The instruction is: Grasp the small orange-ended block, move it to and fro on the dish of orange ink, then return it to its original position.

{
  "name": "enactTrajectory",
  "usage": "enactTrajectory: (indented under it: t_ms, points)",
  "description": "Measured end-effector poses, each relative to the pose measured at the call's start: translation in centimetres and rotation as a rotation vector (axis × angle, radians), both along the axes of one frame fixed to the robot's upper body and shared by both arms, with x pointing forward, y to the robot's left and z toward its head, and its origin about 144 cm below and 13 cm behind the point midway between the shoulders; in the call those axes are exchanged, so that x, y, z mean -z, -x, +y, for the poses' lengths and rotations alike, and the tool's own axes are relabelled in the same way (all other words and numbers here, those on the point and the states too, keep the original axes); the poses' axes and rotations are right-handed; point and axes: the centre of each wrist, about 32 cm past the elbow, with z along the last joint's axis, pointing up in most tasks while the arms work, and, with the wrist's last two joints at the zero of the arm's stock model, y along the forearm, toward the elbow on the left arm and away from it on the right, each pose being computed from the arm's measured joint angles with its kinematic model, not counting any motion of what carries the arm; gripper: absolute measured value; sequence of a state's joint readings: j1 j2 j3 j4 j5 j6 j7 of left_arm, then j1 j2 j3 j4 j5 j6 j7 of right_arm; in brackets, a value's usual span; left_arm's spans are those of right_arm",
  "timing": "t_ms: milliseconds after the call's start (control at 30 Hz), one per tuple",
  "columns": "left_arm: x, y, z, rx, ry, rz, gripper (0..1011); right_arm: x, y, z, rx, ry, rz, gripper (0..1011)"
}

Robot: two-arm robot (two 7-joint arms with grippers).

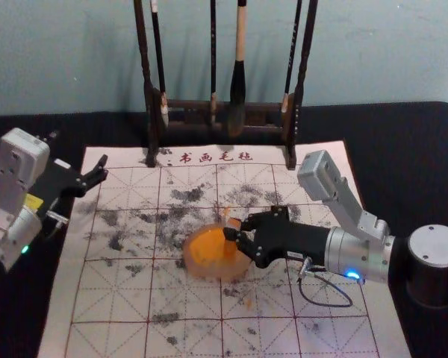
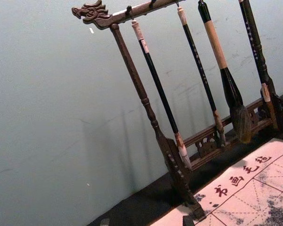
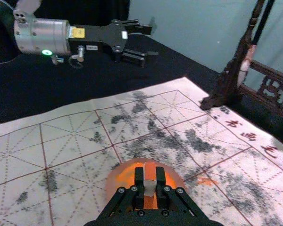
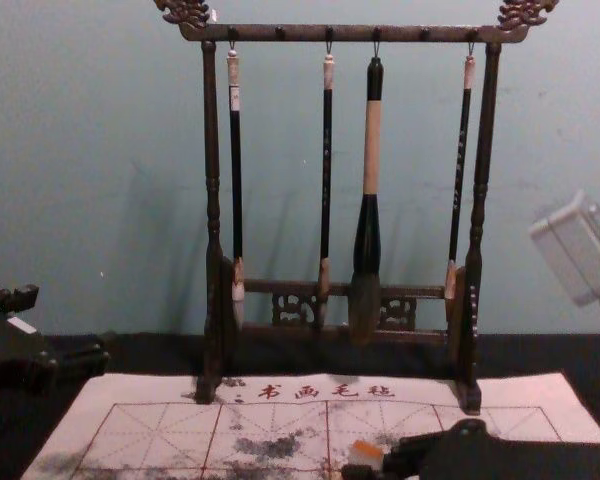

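Note:
My right gripper (image 1: 237, 233) is over the right part of the orange ink dish (image 1: 201, 257), shut on the small block (image 1: 232, 223). In the right wrist view the right gripper (image 3: 150, 184) pinches the block (image 3: 150, 173), its orange end showing above the fingertips, with the dish (image 3: 114, 181) behind and below. Whether the block touches the ink cannot be told. The chest view has the block's orange top (image 4: 367, 452) at the fingertips. My left gripper (image 1: 98, 173) stays parked, open, over the mat's left edge; its fingertips (image 2: 187, 220) show at the left wrist view's border.
A dark wooden rack (image 1: 151, 112) with several hanging brushes stands at the mat's far edge, before the wall. The gridded felt mat (image 1: 119, 298) bears grey ink smudges and lies on a black table (image 1: 403, 149). A small orange smear (image 3: 207, 181) marks the mat beside the dish.

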State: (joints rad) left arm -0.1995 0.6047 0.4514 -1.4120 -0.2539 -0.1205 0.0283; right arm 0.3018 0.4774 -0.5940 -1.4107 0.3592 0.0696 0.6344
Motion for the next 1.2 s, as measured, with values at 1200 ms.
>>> enactTrajectory:
  t_ms: [1200]
  points:
    - [0.0,0.0,0.0,0.000,0.000,0.000,1001,0.6,-1.8,4.0,-0.030,-0.004,-0.017,133]
